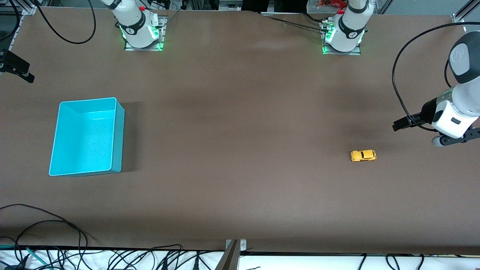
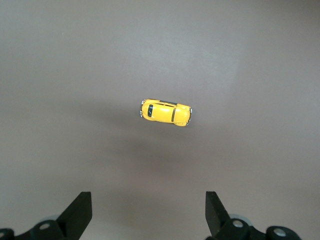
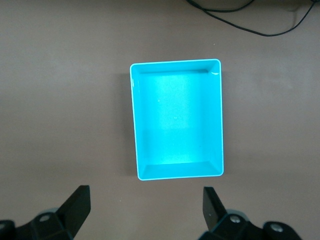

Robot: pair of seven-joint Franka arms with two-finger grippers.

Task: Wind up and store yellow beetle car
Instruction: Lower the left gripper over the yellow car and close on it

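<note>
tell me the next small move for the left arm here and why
Probably lower the left gripper toward the yellow beetle car. Its fingers stand open with nothing between them, and the car sits alone on the table, untouched, at the left arm's end. The turquoise bin is empty, with the right gripper open above it, so nothing is wound or stored yet.
</note>
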